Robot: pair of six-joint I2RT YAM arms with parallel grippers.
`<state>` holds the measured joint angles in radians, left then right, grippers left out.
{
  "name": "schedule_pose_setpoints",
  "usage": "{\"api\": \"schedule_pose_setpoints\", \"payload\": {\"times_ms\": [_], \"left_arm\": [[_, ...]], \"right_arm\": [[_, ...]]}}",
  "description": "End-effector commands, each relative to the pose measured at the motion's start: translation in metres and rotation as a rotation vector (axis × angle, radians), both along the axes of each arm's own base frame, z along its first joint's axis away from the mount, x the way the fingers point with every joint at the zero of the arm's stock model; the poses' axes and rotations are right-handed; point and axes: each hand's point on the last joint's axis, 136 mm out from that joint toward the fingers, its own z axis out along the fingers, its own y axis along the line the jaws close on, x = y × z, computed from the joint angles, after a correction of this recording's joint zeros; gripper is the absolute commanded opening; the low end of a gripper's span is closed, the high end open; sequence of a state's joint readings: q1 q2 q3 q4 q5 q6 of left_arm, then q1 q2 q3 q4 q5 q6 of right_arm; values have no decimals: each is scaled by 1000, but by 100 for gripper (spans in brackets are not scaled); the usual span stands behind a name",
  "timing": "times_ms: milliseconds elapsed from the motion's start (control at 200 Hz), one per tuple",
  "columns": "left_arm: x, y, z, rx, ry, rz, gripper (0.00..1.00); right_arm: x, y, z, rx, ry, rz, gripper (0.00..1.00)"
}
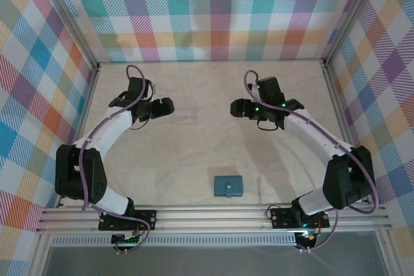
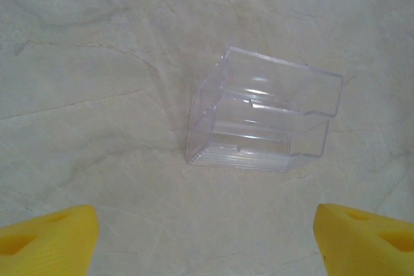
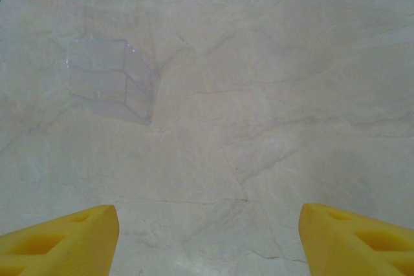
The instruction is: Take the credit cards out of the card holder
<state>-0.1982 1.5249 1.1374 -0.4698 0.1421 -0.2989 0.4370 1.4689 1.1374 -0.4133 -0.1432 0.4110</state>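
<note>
Top external: card holder [image 1: 228, 186] lies well apart from right pincer [image 1: 235, 108].

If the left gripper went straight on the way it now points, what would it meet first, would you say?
Most likely the clear plastic box, straight ahead of the left gripper; depth is unclear, so the table may come first.
</note>
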Motion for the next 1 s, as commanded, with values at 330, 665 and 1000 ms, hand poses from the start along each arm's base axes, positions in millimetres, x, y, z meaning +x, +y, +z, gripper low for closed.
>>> {"api": "schedule_pose_setpoints", "payload": {"times_ms": [330, 665, 1000], "left_arm": [[3, -22, -27, -6, 109, -71, 54], [12, -32, -46, 14, 152, -96, 41], [53, -35, -37, 87, 129, -103, 34]], "right_arm": [[0, 19, -2, -2, 41, 35, 73], [1, 18, -11, -20, 57, 38, 74], [2, 17, -10, -39, 52, 44, 74]]}}
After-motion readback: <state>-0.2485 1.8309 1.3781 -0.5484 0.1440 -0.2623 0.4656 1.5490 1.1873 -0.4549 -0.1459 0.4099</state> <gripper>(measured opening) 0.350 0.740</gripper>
